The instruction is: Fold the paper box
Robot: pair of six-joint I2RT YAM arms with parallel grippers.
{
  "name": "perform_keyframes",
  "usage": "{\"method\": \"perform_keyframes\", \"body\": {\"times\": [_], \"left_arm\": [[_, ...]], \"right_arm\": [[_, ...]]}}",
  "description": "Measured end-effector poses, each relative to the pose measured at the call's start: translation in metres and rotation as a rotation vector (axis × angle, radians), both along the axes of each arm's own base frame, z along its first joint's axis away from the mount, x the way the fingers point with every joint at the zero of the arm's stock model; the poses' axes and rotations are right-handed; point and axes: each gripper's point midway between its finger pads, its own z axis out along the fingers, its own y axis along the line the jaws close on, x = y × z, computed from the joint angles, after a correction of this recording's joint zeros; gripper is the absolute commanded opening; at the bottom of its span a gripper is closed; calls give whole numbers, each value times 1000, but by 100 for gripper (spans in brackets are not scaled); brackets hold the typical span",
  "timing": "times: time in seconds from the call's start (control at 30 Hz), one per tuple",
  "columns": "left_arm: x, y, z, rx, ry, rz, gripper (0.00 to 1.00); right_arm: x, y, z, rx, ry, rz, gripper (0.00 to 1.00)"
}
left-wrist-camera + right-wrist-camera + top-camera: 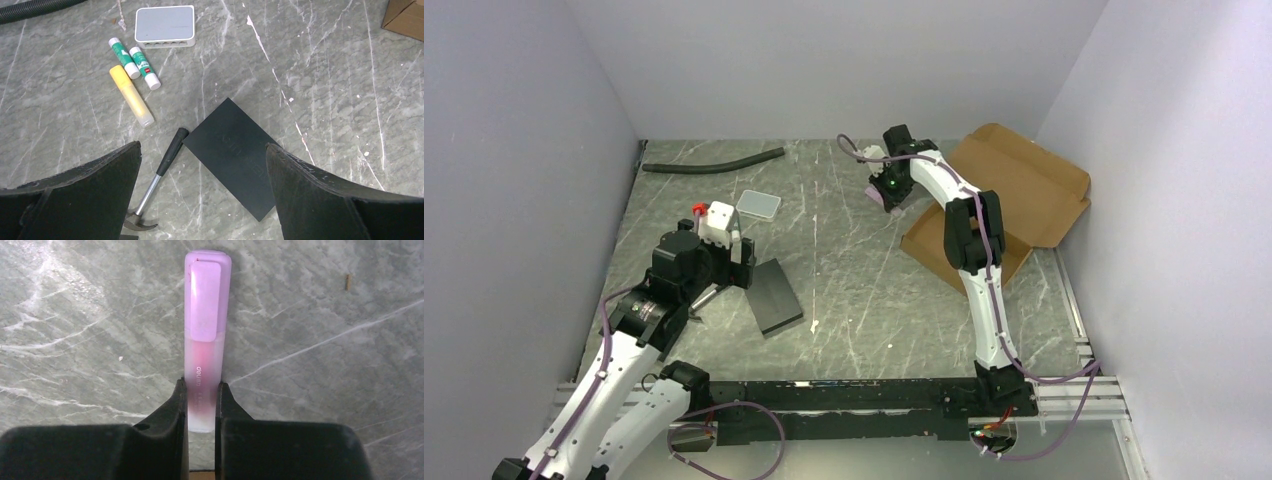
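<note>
Purple pen pinched tight in your right claw
Your left claw hangs wide open above a black slab; the brown paper box lies opened out at the far right corner of the table

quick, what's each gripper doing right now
Left gripper: open, holding nothing.
Right gripper: closed on the pink highlighter.
</note>
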Motion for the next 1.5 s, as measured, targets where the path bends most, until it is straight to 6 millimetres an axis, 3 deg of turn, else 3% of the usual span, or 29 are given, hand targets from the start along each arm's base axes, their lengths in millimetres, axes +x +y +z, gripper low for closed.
{"method": "perform_keyframes", "body": {"times": [0.13, 0.33, 0.47, 0.6, 0.67, 0.73, 0.83, 0.9, 0.93, 1.03, 1.27, 1.5], "left_arm": [[0, 0, 1, -1, -2, 1, 99], [0, 1, 1, -1, -2, 2, 99], [0, 2, 1, -1, -3, 6, 99], [0, 3, 1, -2, -4, 10, 100], [1, 3, 1, -1, -4, 11, 99], [1, 3, 1, -1, -4, 12, 99], [1, 4, 1, -1, -4, 15, 100], [1, 4, 1, -1, -3, 17, 100], [1, 5, 1, -1, -3, 19, 99], [2, 5, 0, -1, -1, 19, 99], [2, 5, 0, -2, -1, 20, 100], [2, 5, -1, 0, 4, 20, 100]], "right_arm": [[-7, 8, 0, -6, -8, 18, 0], [-57, 38, 16, 91, 66, 108, 0], [-99, 56, 64, 225, 49, 187, 0], [-136, 56, 117, 341, -36, 267, 0], [-150, 53, 132, 376, -82, 297, 0], [-168, 44, 139, 414, -118, 316, 0], [-183, 15, 137, 483, -128, 266, 0], [-185, -7, 137, 520, -137, 205, 0], [-176, -34, 138, 538, -165, 122, 0], [-169, -74, 145, 567, -247, -7, 0], [-158, -102, 157, 571, -350, -112, 0], [-143, -135, 141, 490, -372, -226, 0]]}}
